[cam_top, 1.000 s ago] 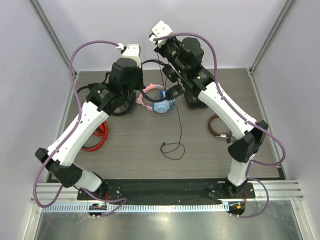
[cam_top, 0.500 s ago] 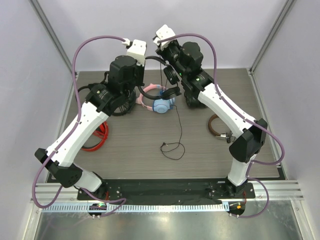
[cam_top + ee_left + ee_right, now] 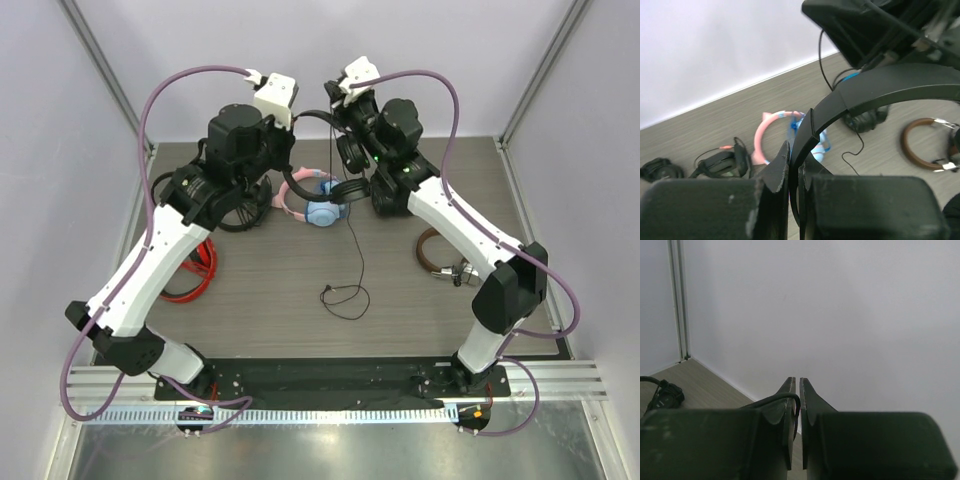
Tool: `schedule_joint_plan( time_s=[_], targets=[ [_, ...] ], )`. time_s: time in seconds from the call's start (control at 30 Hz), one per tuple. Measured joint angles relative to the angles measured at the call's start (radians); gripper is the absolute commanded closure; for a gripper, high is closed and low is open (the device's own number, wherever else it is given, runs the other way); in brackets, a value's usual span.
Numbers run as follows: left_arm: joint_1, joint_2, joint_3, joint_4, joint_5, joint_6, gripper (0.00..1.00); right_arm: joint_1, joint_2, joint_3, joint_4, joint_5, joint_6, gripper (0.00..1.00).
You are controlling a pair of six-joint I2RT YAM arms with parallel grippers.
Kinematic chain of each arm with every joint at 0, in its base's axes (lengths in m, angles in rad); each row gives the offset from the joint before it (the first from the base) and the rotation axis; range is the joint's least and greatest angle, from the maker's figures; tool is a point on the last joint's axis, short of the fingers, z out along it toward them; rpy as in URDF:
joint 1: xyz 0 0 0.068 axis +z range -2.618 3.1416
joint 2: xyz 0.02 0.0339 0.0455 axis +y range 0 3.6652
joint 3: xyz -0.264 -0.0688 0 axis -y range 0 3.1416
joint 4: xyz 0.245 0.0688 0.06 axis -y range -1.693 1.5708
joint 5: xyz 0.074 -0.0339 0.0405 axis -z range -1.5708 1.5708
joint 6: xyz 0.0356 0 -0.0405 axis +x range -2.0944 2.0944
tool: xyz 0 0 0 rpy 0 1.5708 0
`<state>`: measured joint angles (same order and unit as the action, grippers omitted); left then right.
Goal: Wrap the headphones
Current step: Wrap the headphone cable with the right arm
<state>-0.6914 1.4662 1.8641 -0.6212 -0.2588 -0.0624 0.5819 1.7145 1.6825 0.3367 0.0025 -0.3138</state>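
Headphones (image 3: 347, 189): slim, black, thin-banded, hanging above the grey wood-grain counter (image 3: 260, 300)
Cable (image 3: 357, 250): thin, black, trailing onto counter
Left claw (image 3: 794, 160): clenching the headband
Right claw (image 3: 795, 385): pinching the Cable

Robot lab cell: blank white walls (image 3: 470, 40), aluminium rail (image 3: 565, 376), wood-grain table (image 3: 265, 325).

left pincer (image 3: 794, 152) clamped on headphones (image 3: 880, 86), pink pair (image 3: 761, 142) behind

Slim black headphones (image 3: 875, 86), held aloft, thin cable (image 3: 357, 250) dangling down, end curled
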Motion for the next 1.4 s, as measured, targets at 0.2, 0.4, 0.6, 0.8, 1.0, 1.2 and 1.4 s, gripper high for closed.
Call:
schedule_joint_plan(
  time_s=[0.2,0.4,0.6,0.8,1.0,1.2,1.4],
  targets=[
    [-0.003,-0.006,0.018,0.000,0.071,-0.016,1.00,-0.034,-0.009,-0.099,0.056,-0.034,0.106,0.86],
    [-0.005,-0.012,0.032,0.002,0.097,-0.039,1.00,-0.041,-0.010,-0.193,0.098,-0.048,0.186,0.85],
    [-0.005,-0.013,0.054,0.002,0.103,-0.058,1.00,-0.041,-0.021,-0.264,0.145,-0.073,0.254,0.85],
    [-0.005,-0.013,0.089,0.000,0.103,-0.073,1.00,-0.041,-0.048,-0.351,0.194,-0.102,0.323,0.94],
    [-0.005,-0.012,0.142,-0.001,0.074,-0.117,1.00,-0.041,-0.094,-0.481,0.243,-0.130,0.406,0.95],
    [-0.005,-0.008,0.150,0.000,0.034,-0.216,1.00,-0.040,-0.146,-0.621,0.307,-0.137,0.494,0.95],
    [-0.005,0.004,0.150,0.000,0.000,-0.275,1.00,-0.021,-0.164,-0.690,0.341,-0.140,0.559,0.96]
  ],
)
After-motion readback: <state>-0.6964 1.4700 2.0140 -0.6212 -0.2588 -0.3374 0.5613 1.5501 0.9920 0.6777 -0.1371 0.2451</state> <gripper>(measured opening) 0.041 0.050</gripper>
